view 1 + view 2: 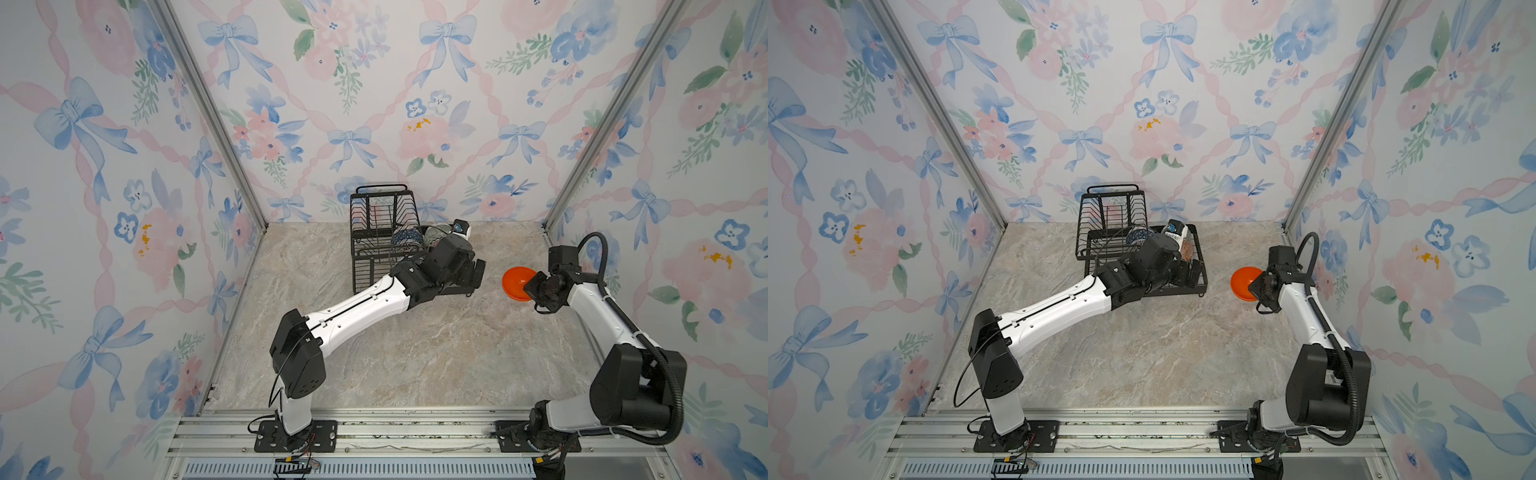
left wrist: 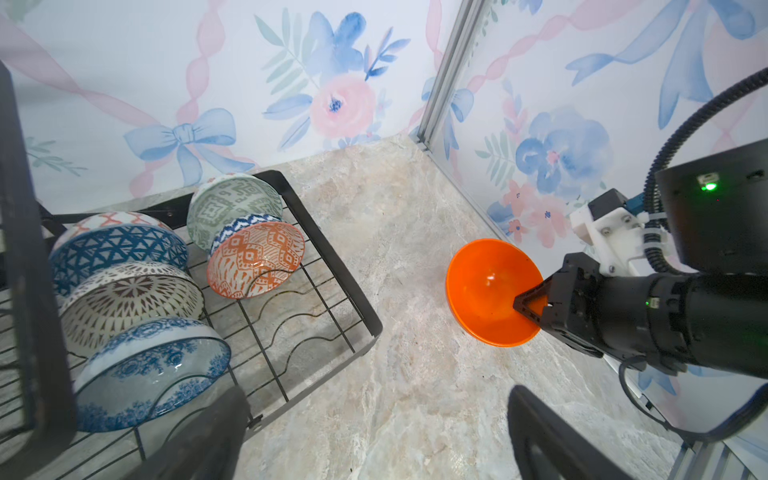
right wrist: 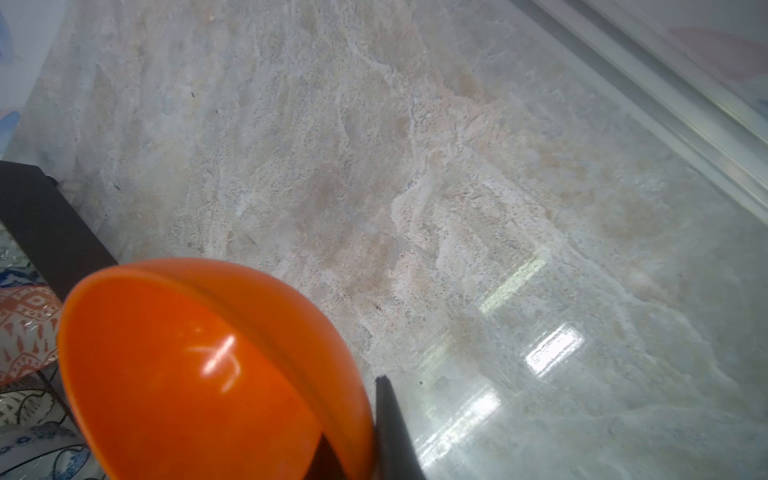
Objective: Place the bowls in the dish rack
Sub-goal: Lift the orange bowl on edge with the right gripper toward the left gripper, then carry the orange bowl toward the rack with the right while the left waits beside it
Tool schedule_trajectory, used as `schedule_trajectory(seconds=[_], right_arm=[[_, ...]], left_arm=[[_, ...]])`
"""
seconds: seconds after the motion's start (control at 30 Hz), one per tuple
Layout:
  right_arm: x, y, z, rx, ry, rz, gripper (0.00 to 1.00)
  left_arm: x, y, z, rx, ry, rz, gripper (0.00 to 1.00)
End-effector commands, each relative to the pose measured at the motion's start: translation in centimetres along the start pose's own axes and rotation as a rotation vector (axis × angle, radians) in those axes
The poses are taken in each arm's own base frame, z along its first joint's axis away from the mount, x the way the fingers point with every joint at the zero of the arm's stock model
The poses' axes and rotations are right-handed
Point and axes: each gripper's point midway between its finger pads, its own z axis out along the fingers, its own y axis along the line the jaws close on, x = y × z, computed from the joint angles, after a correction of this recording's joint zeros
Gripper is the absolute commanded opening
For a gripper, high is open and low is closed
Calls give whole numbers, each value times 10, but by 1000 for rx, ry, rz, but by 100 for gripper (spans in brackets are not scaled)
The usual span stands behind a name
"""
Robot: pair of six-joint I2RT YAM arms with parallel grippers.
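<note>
One plain glossy orange bowl (image 2: 486,291) tilts on edge over the marbled tabletop (image 2: 415,395). The right gripper (image 2: 530,305) pinches its rim, apart from the black wire dish rack (image 2: 360,300). Patterned bowls (image 2: 137,291) stand in the rack's lower tray. The left gripper (image 2: 374,440) gapes wide, empty.

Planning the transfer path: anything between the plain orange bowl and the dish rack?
Only bare marble tabletop between plain orange bowl and dish rack, left wrist view.
</note>
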Motion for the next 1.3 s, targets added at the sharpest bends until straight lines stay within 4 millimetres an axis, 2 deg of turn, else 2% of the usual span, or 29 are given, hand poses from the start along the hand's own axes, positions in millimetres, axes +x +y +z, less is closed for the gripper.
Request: schedule_trajectory(seconds=[0.0, 0.17, 0.37, 0.5, 0.7, 0.9, 1.1, 1.27], right_arm=[[-20, 17, -36, -25, -83, -20, 0], [-37, 56, -79, -84, -206, -134, 0], [-49, 103, -136, -248, -346, -214, 0], [-44, 124, -157, -328, -393, -254, 0], [-34, 142, -185, -410, -468, -302, 0], [-28, 146, -194, -416, -477, -319, 0], [-19, 151, -198, -445, -474, -327, 0], [-6, 158, -195, -461, -460, -341, 0]], left_arm=[[-28, 8, -20, 1, -38, -34, 98], [-50, 8, -31, 2, -87, -63, 98], [-51, 17, -24, 9, -74, -125, 98], [-46, 16, -12, 24, -37, -152, 98], [-40, 7, 3, 66, -5, -195, 98], [-34, -1, 19, 97, 24, -221, 94], [-31, -4, 26, 116, 41, -239, 83], [-29, -4, 28, 123, 50, -250, 69]])
